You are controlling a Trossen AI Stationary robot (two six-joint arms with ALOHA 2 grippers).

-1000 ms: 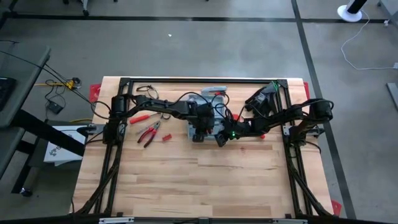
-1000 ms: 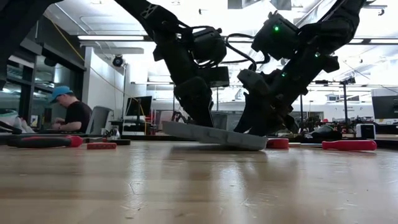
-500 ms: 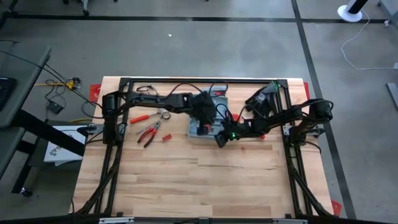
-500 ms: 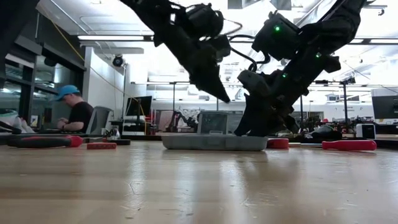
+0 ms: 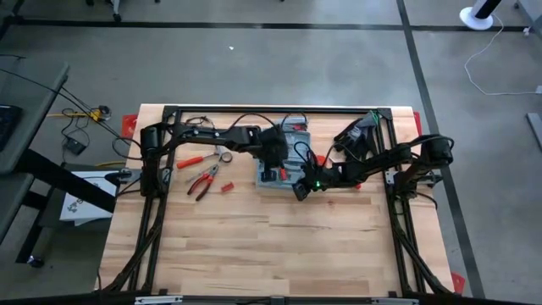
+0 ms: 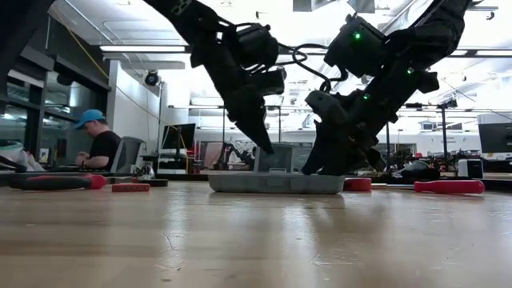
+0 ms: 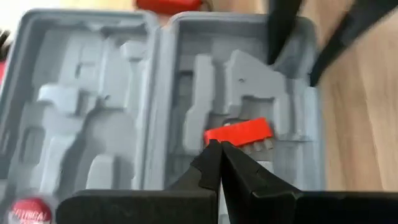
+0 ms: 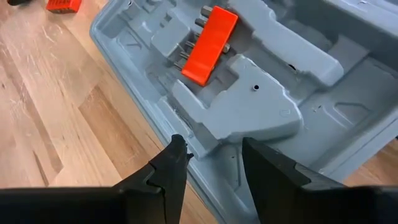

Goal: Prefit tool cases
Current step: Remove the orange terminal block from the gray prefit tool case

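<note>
Tool case (image 5: 279,165) open flat, mid-table toward rear; bit holder (image 8: 209,45) in a recess. Pliers (image 5: 202,181) and screwdriver (image 5: 192,159) left of case. Left gripper (image 7: 219,163) above case interior, right gripper (image 8: 210,160) at case edge.

the high view looks straight down on the whole pale wooden table (image 5: 254,246) from far above. the low view sits at tabletop height, facing level across into the room. both wrist views hang close over the open grey-blue plastic moulded case (image 7: 149,99) (seen in every view).
</note>
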